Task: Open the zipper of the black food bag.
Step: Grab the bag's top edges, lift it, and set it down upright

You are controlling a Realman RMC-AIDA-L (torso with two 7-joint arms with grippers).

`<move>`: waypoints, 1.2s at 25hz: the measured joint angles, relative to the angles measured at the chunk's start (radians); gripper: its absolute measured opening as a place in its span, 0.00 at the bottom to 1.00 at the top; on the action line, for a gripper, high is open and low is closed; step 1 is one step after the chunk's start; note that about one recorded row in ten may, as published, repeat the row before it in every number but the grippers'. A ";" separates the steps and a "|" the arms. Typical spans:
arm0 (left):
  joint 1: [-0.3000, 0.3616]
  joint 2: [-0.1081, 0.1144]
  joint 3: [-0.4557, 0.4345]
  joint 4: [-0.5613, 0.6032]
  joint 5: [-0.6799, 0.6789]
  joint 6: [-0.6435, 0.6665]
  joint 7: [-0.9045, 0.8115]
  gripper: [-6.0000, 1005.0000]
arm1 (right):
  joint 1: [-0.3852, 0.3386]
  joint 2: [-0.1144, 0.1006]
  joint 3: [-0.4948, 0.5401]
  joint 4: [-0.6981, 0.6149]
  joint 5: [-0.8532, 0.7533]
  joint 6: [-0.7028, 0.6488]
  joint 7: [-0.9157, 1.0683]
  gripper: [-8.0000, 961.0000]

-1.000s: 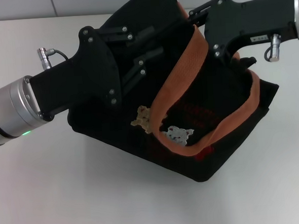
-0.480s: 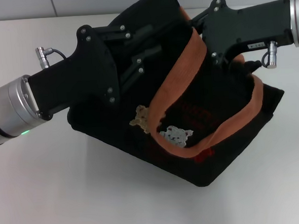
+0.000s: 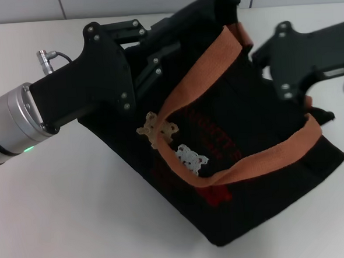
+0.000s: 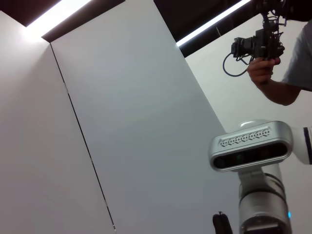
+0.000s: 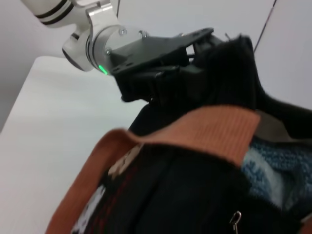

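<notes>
Black bag pinned at 1 corner, zipper already partly parted

Black fabric fills the middle of the head view: the bag (image 3: 239, 177) lies tilted on a white table (image 3: 78, 216), its front panel with 2 small bear pictures and a red mark facing up. 1 orange-brown strap loops loosely across it.

The left gripper (image 3: 163, 39) reaches in from the left side and sits against the bag's raised far corner. In the right wrist view its dark fingers (image 5: 161, 80) press into the black cloth there. They look clamped on the fabric, though the exact pinch is hidden among black parts, so this is a judgement.

The right gripper (image 3: 299, 62) hovers over the bag's right end, near the top edge. Its fingertips are out of sight under its body, and I cannot tell whether they are apart or together.

The zipper (image 5: 236, 222) runs along the top edge. In the right wrist view a small silver pull tab hangs near the bottom of the picture, just beside an opening where blue-grey lining (image 5: 263, 170) shows. The mouth therefore looks partly open.

The step in hand seems to be the pull itself, 1 arm anchoring while the other works the tab. Next, the right gripper needs to open and move away from the bag, keeping clear of the strap.
</notes>
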 joint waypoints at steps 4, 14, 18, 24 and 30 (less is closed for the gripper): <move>-0.004 0.000 -0.001 -0.011 -0.008 -0.010 0.000 0.20 | -0.037 0.003 0.086 -0.055 0.008 -0.091 0.005 0.01; -0.006 0.000 -0.004 -0.019 -0.031 -0.022 0.000 0.20 | -0.100 0.001 0.304 -0.115 -0.003 -0.377 0.003 0.05; -0.006 0.000 -0.006 -0.023 -0.034 -0.029 0.000 0.20 | -0.127 0.001 0.399 -0.147 -0.033 -0.480 0.003 0.07; -0.010 0.000 -0.006 -0.024 -0.034 -0.035 0.000 0.20 | -0.144 0.000 0.473 -0.095 -0.086 -0.499 0.055 0.11; -0.004 0.000 -0.002 -0.025 -0.034 -0.036 0.000 0.20 | -0.132 -0.022 0.639 0.040 -0.099 -0.422 0.062 0.14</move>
